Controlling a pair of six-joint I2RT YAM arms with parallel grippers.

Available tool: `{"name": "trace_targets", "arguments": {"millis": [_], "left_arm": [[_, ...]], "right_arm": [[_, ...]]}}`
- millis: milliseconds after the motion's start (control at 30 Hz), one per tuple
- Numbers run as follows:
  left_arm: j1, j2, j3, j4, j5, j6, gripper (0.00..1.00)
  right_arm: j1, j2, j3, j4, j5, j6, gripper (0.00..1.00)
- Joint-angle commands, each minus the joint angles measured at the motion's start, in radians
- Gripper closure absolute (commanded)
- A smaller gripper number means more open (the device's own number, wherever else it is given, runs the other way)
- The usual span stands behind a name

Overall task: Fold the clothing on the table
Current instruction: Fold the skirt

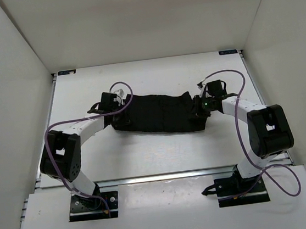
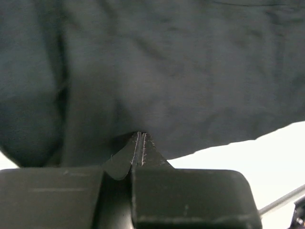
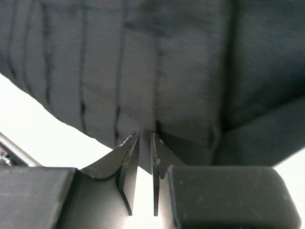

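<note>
Flanking clothing (image 1: 156, 114) (pleated): both hands

Clothing (image 1: 156, 114): matte black, darker vertical pleat lines. Table (image 1: 163, 152): white, silver metal rail at near edge. Walls (image 1: 8, 109): off-white. Arms (image 1: 83, 131): white links, black joints. Cables (image 1: 237, 127): purple. Grippers: black. Green light (image 1: 205, 102) on right wrist.

The clothing (image 1: 156, 114) lies mid-table (image 1: 147, 159), stretched sideways between the left gripper (image 1: 118, 114) and right gripper (image 1: 199, 107) (one at each end).
</note>
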Motion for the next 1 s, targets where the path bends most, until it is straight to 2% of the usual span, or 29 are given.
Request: {"name": "trace_targets", "arguments": {"millis": [0, 133, 233, 300, 333, 367, 467, 767, 867, 967], "left_arm": [[0.047, -0.025, -0.009, 0.063, -0.045, -0.007, 1.00], [0.082, 0.003, 0.027, 0.013, -0.067, 0.031, 1.00], [0.055, 0.012, 0.083, -0.059, -0.111, 0.074, 1.00], [0.027, 0.001, 0.121, -0.086, -0.169, 0.097, 1.00], [0.016, -0.022, 0.126, -0.089, -0.211, 0.114, 1.00], [0.012, -0.025, 0.129, -0.081, -0.219, 0.113, 1.00], [0.025, 0.001, 0.158, -0.107, -0.305, 0.102, 0.99], [0.033, 0.042, 0.130, -0.112, -0.371, 0.097, 1.00], [0.033, 0.084, 0.149, -0.144, -0.377, 0.096, 1.00], [0.052, 0.102, 0.143, -0.145, -0.355, 0.082, 1.00]], "right_arm": [[-0.028, -0.005, -0.009, 0.044, 0.051, -0.009, 0.87], [-0.094, 0.006, 0.014, -0.004, 0.040, -0.029, 0.88], [-0.116, -0.025, 0.092, -0.080, 0.065, -0.049, 0.81], [-0.113, -0.051, 0.125, -0.126, 0.111, -0.050, 0.47], [-0.110, -0.070, 0.129, -0.146, 0.140, -0.050, 0.42], [-0.108, -0.081, 0.111, -0.159, 0.146, -0.040, 0.31], [-0.105, -0.092, 0.064, -0.156, 0.185, -0.033, 0.21], [-0.065, -0.014, 0.011, -0.153, 0.202, -0.027, 0.18], [-0.059, 0.012, 0.016, -0.131, 0.197, -0.024, 0.21], [-0.061, 0.026, 0.014, -0.111, 0.188, -0.019, 0.30]]}}
